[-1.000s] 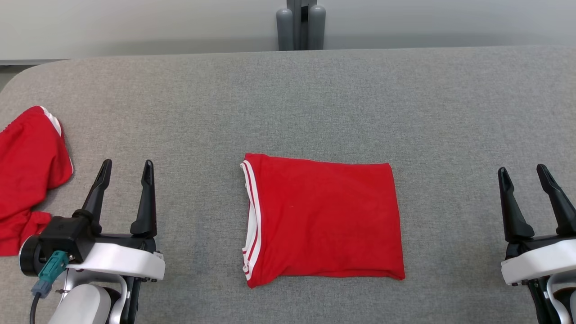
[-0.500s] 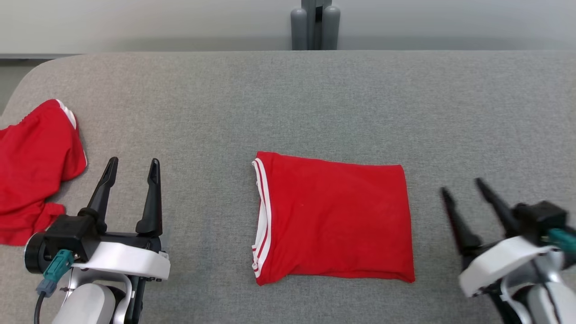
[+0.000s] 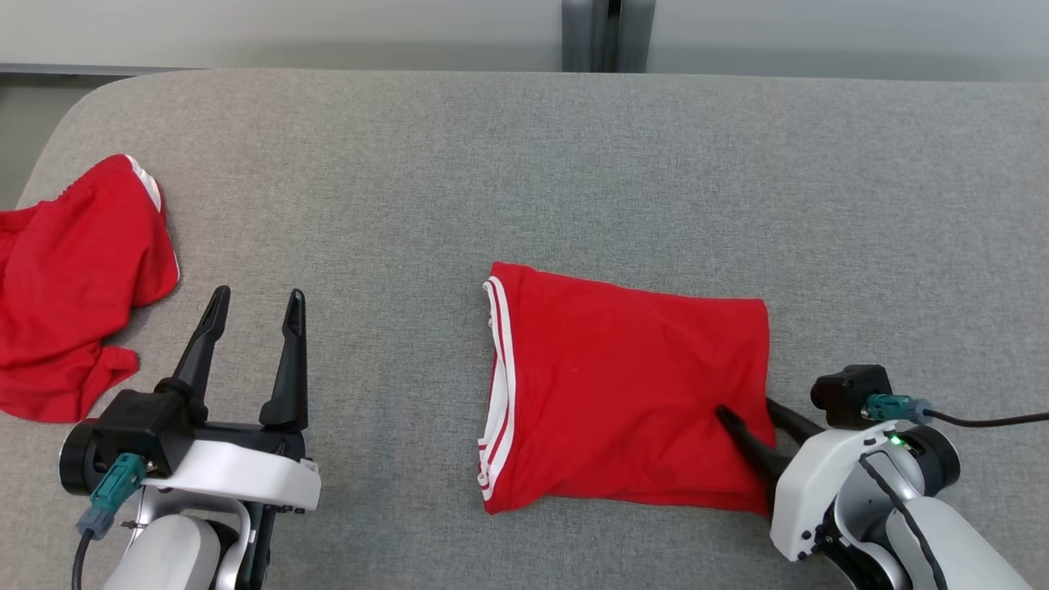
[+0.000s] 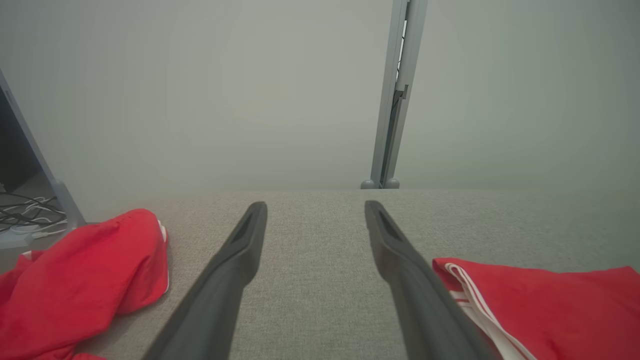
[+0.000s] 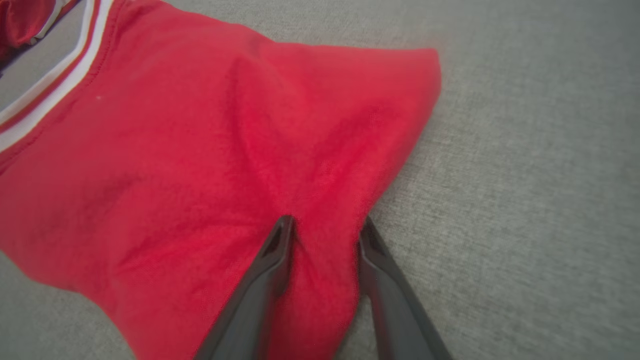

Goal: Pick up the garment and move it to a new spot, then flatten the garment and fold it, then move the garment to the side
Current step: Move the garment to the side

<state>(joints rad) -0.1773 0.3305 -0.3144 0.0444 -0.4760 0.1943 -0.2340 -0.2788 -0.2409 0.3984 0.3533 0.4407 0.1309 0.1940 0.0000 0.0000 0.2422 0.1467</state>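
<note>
And the right end effector (image 3: 746,407) has swung in from the side! A second ago it stood wide and well clear to the right; now its fingers straddle the near-right edge of the garment (image 3: 623,385), one on top of the red cloth, the other at the edge. The right wrist view shows the jaws narrowed around a raised ridge of fabric, with creases fanning away from it. Whether the pinch is firm yet, I cannot tell.

The garment lies folded into a neat rectangle in the middle of the grey surface (image 3: 574,164), white trim to the left. Folding looks done, so this reads as the opening of the final move to the side.

The left end effector (image 3: 258,292) is wide apart and holds nothing, just as before. A crumpled red cloth (image 3: 74,279) lies at far left. The whole scene sits a little differently in the head view, which is the camera turning.
</note>
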